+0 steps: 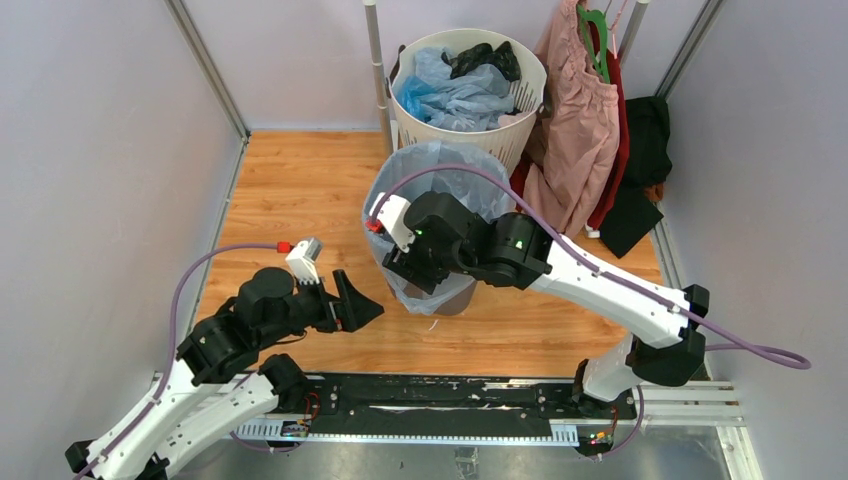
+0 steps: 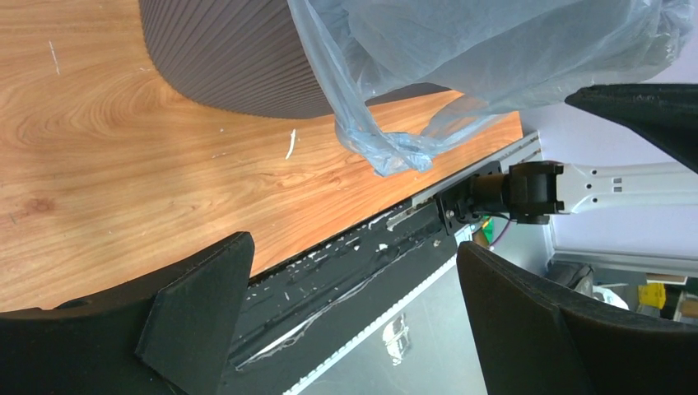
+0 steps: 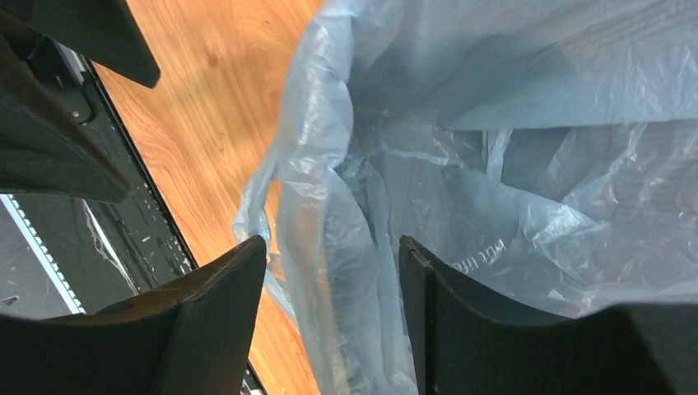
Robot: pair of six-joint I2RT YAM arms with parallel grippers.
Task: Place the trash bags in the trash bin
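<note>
The dark grey trash bin (image 1: pixel 458 297) stands mid-floor, lined with a pale blue see-through trash bag (image 1: pixel 440 180) whose edge hangs over the rim. My right gripper (image 1: pixel 405 270) is at the bin's near rim. In the right wrist view it (image 3: pixel 332 255) is open, its jaws straddling a hanging fold of the bag (image 3: pixel 494 164). My left gripper (image 1: pixel 362 303) is open and empty, low and just left of the bin. The left wrist view shows the bin wall (image 2: pixel 230 58), the bag's overhang (image 2: pixel 494 49) and its knotted corner (image 2: pixel 395 152) beyond the gripper (image 2: pixel 354 247).
A round white slotted basket (image 1: pixel 520 130) at the back holds more crumpled blue bags (image 1: pixel 450 95) and a black one. A pink garment (image 1: pixel 580 150) and dark clothes (image 1: pixel 640 170) hang at the back right. A metal pole (image 1: pixel 378 70) stands by the basket. The black base rail (image 1: pixel 450 395) runs along the near edge.
</note>
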